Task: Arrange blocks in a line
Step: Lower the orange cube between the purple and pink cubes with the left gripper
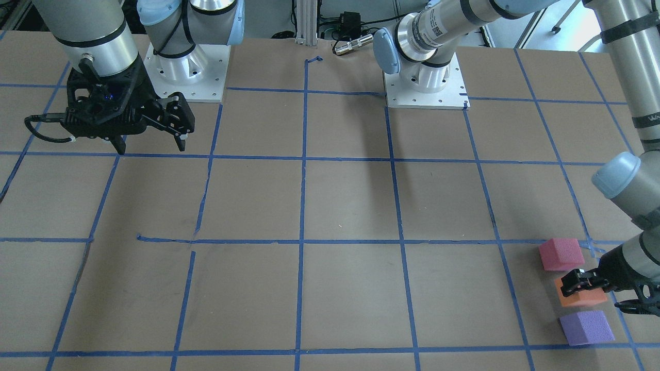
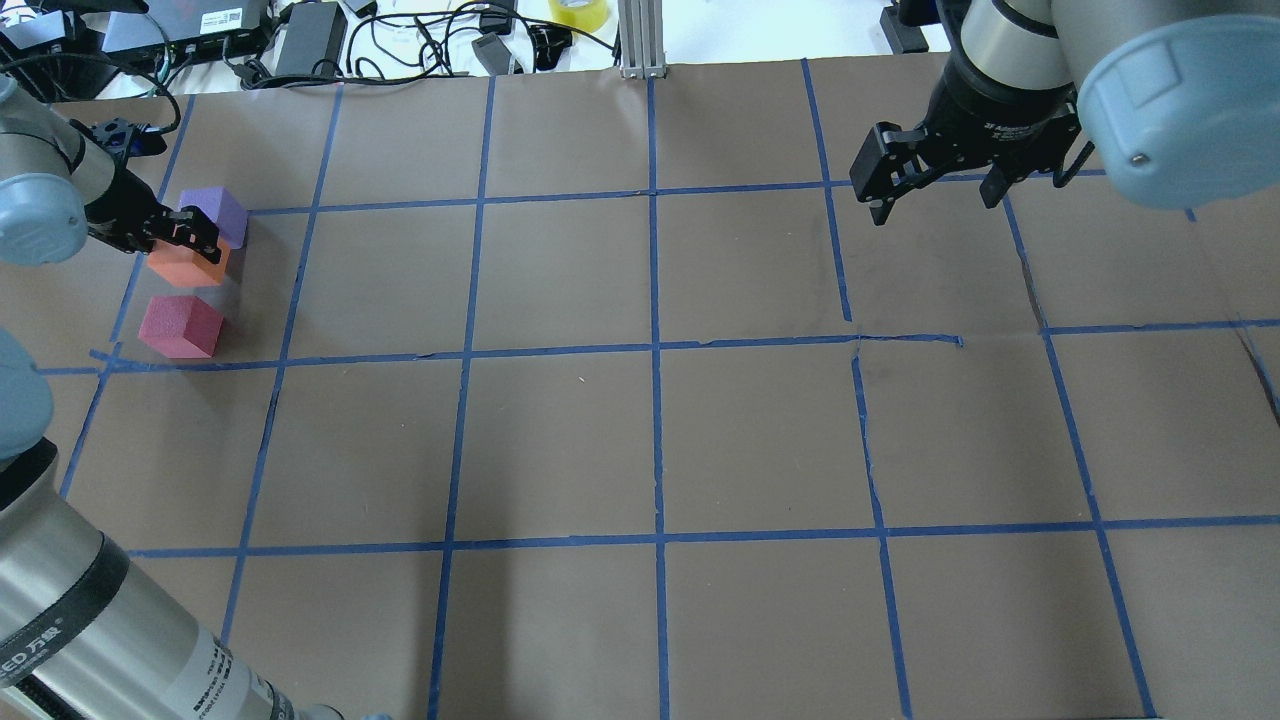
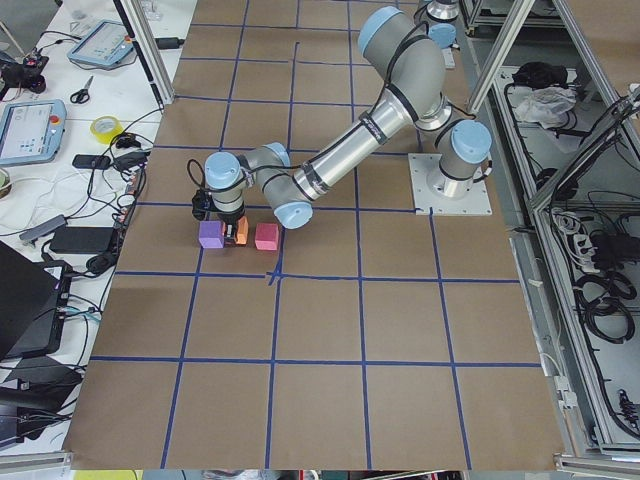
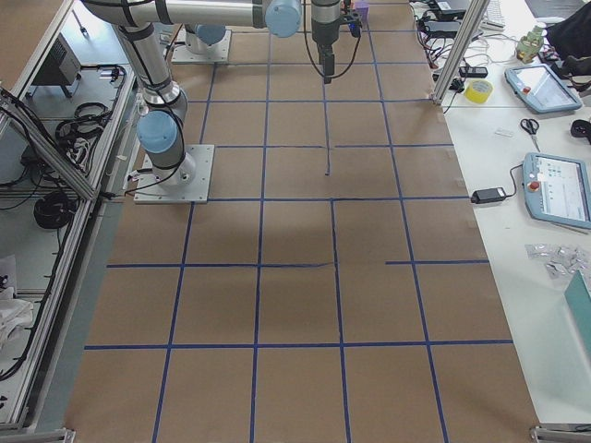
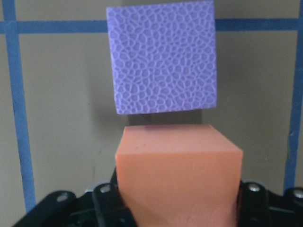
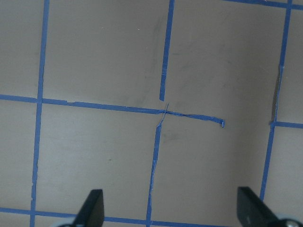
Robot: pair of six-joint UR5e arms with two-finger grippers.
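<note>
Three foam cubes stand in a row near the table's left end. The purple block [image 2: 218, 212] [image 1: 587, 327] [image 5: 163, 56] is farthest from the robot, and the pink-red block [image 2: 180, 326] [image 1: 559, 253] is nearest. The orange block [image 2: 185, 268] [image 1: 582, 300] [image 5: 177, 175] sits between them. My left gripper [image 2: 187, 236] [image 1: 581, 283] is shut on the orange block, a small gap from the purple one. I cannot tell if it rests on the table. My right gripper [image 2: 935, 208] [image 1: 151, 148] [image 6: 171, 210] is open and empty, high above the right part of the table.
The brown table [image 2: 650, 440] carries a grid of blue tape. The two arm bases [image 1: 185, 77] [image 1: 425, 85] stand at the robot's edge. Cables, power bricks and a tape roll [image 2: 578, 12] lie beyond the far edge. The blocks sit close to the table's left end.
</note>
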